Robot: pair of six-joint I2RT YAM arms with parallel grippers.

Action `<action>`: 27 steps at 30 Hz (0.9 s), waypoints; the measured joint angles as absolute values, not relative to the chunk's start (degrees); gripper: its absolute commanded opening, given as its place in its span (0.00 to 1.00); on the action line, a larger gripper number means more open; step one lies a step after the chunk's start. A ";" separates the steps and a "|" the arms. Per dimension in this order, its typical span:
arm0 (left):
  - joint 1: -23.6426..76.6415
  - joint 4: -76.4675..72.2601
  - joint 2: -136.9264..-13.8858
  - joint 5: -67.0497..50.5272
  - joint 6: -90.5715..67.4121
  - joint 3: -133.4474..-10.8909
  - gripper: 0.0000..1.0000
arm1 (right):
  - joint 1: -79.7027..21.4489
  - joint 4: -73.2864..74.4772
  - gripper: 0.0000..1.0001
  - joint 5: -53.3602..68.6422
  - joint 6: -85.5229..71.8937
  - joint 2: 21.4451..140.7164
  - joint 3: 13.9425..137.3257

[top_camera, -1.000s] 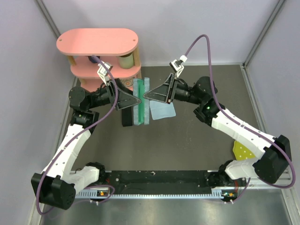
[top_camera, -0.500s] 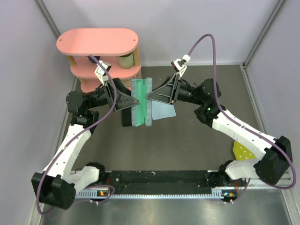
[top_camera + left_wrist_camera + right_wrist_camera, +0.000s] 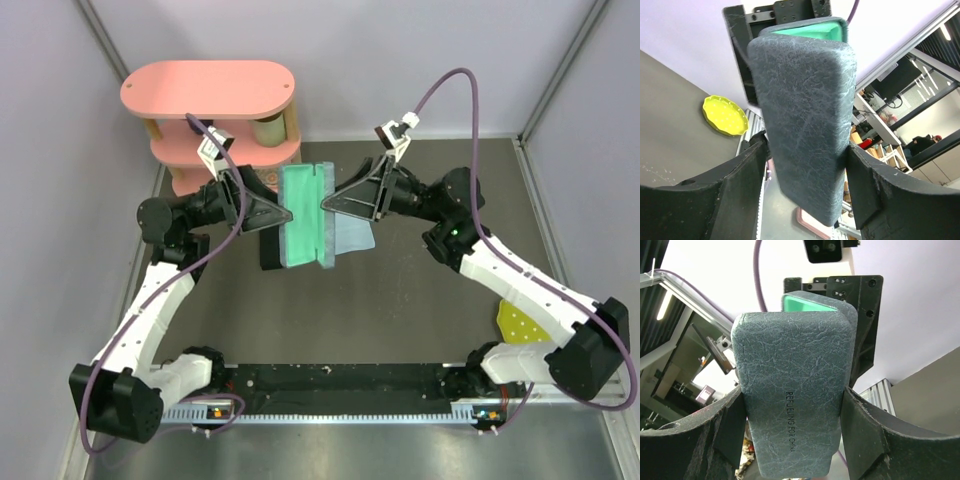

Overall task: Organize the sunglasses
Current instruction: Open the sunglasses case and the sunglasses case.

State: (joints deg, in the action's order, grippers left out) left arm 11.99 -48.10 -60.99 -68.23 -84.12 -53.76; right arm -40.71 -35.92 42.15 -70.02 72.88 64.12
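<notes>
No sunglasses show in any view. Both grippers hold one grey-blue oblong case above the table, opened wide with its green lining facing up. My left gripper is shut on the case's left half, whose textured shell sits between the fingers in the left wrist view. My right gripper is shut on the right half, whose shell fills the right wrist view. The inside of the case looks bare green from above.
A black case lies on the table under the left gripper. A light blue cloth lies under the right gripper. A pink three-level shelf stands at the back left. A yellow plate lies near the right arm.
The case has gone from nearly shut and on edge to spread wide open, green lining up. Both grippers have drawn apart a little, each with its half.
</notes>
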 measured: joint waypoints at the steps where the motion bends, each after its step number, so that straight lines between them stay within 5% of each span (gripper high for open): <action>1: 11.64 -48.10 -60.99 -68.25 -84.14 -53.76 0.00 | -40.47 -35.94 0.00 42.26 -70.04 72.58 64.12; 5: 10.59 -47.37 -61.39 -69.54 -84.09 -53.41 0.07 | -40.12 -37.82 0.00 42.81 -70.52 70.41 64.14; 9: 10.68 -47.55 -61.52 -69.69 -83.72 -53.36 0.49 | -40.01 -34.70 0.00 42.37 -68.69 69.19 64.16; 12: 10.72 -46.26 -61.54 -70.22 -82.76 -53.36 0.63 | -40.03 -30.44 0.00 41.76 -67.02 69.06 64.45; 13: 10.68 -45.41 -61.63 -70.30 -82.30 -53.36 0.81 | -40.14 -28.42 0.00 41.74 -66.37 69.01 64.99; 16: 10.63 -40.69 -61.65 -70.32 -78.98 -53.71 0.96 | -40.51 -20.93 0.00 41.06 -63.18 68.99 67.61; 27: 10.59 7.14 -61.21 -56.01 -43.11 -66.57 0.99 | -40.47 7.62 0.00 31.62 -49.89 70.43 73.45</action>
State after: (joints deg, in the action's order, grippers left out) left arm 10.59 7.14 -61.21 -56.01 -43.11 -66.57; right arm -40.47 7.62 31.62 -49.89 70.43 73.45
